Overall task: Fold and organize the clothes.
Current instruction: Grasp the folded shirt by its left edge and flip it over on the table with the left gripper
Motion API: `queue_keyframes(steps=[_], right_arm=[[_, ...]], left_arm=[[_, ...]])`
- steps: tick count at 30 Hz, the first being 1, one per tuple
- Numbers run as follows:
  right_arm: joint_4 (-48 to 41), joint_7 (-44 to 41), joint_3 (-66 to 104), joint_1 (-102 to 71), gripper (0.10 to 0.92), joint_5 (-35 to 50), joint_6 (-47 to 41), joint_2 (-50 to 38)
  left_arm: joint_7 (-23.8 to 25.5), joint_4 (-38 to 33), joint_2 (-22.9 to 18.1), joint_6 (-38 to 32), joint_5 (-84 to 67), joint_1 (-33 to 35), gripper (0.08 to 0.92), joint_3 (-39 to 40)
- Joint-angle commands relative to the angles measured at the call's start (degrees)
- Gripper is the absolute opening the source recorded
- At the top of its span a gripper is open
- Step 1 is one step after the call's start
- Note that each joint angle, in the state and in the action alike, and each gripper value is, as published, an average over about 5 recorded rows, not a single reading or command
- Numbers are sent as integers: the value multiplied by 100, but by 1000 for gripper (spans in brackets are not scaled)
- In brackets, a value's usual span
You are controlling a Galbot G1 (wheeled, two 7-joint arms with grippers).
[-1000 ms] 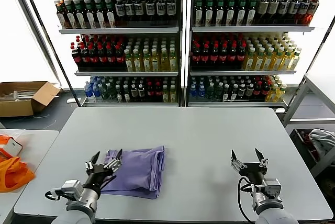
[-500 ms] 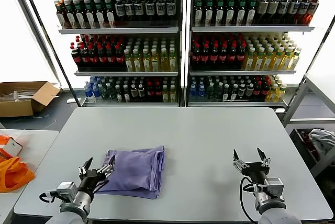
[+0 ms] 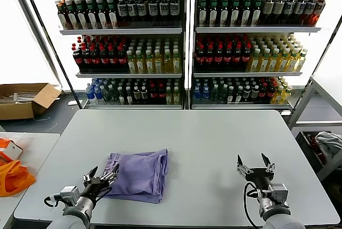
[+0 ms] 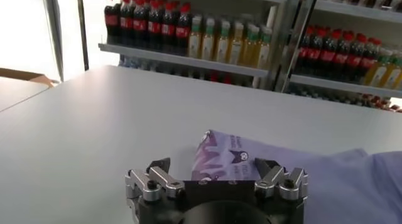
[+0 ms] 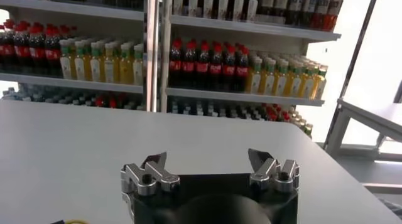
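Note:
A folded lavender T-shirt (image 3: 140, 172) lies on the grey table (image 3: 203, 132), left of centre near the front edge. In the left wrist view the T-shirt (image 4: 326, 181) shows a dark printed graphic on its near fold. My left gripper (image 3: 100, 178) is open and empty, low at the shirt's left front corner; it also shows in the left wrist view (image 4: 213, 165). My right gripper (image 3: 255, 166) is open and empty over bare table at the front right, far from the shirt; it also shows in the right wrist view (image 5: 207, 159).
Drink shelves (image 3: 184, 42) stand behind the table. A cardboard box (image 3: 24, 98) sits on the floor at far left. An orange bag (image 3: 13, 175) lies on a side table to the left. A metal rack (image 3: 320, 116) stands to the right.
My left gripper has drawn back and down from the shirt's left edge toward the table's front. The right gripper has stayed almost still. The shirt has not moved.

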Motion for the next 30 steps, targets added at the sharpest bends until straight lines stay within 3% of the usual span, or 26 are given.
queue_keyframes(steps=[1,11,30], right_arm=[[-11,-6,0,-4,823,-7,13,10],[-3,-26,-32,13,823,-23,22,42],[-65,-44,-58,82,823,-38,55,36]], left_arm=[[58,306,55,36,-175,-70,823,-24],[119,350,53,110,-326,-73,783,17],[159,269,25,223,-455,-3,245,49]])
